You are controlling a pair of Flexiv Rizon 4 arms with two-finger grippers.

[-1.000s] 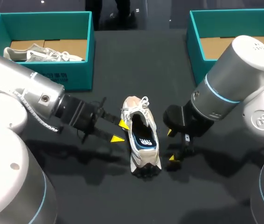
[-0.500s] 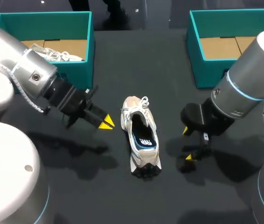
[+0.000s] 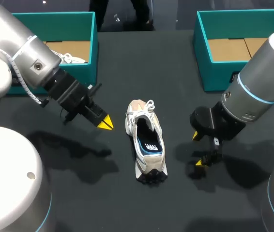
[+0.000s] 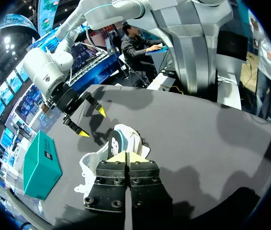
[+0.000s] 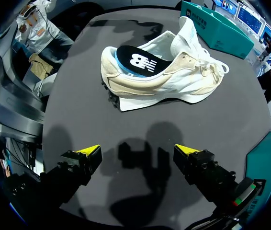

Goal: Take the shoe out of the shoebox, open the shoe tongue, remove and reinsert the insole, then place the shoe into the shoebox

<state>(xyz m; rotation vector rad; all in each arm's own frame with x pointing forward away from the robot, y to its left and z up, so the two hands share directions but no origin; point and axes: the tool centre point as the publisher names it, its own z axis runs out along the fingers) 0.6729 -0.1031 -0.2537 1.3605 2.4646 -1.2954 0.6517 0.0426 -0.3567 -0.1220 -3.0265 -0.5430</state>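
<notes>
Left gripper backed off shoe, right gripper shifted outward | head: shoe on table between both, untouched | left wrist: tips pressed together, empty, shoe just ahead | right wrist: fingers spread wide, empty

The end effector hangs over the dark worktop with its two yellow-tipped fingers spread wide and nothing between them. Its shadow falls on the worktop just ahead. Farther ahead, well apart from the fingers, a cream shoe stands on its sole, side-on. A dark insole with white print shows in its opening, and the laces hang loose. A teal box sits beyond the shoe.
</notes>
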